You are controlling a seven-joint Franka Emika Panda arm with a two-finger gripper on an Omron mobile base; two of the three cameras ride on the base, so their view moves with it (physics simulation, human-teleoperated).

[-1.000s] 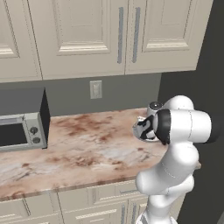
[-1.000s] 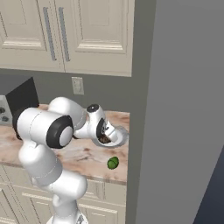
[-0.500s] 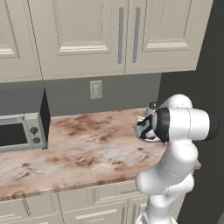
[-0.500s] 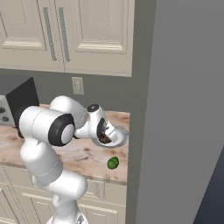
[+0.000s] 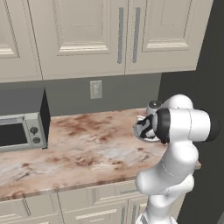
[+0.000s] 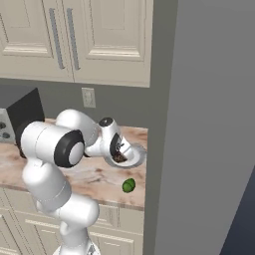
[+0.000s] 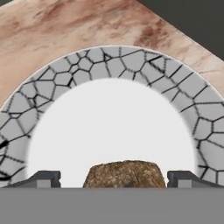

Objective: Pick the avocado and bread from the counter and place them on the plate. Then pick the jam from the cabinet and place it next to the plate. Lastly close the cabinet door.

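Since the earlier pictures, almost nothing is changing in the base views: the arm is staying bent over the far right end of the surface, and only the fingers are now standing wider.

In the hand view the hand is hanging just above the plate, and its two dark fingertips are standing well apart, one on each side of the bread. A gap is showing on both sides, so the fingers are not pressing the bread; it is lying on the white middle of the plate. From the right base view the hand is also sitting low over the plate, with the brown lump under it.

The avocado is lying on the surface, near the front edge and just in front of the plate, not on it. I judge that it is not the next thing to take. It is looking round, glossy and firm, so it is probably slipping or rolling easily. A grip across its widest middle, coming straight from above, seems the safest for me. It is small and likely light.

The cabinet above is showing closed doors with grey bar handles, so the jam is hidden inside. The microwave is standing at the left, well apart.
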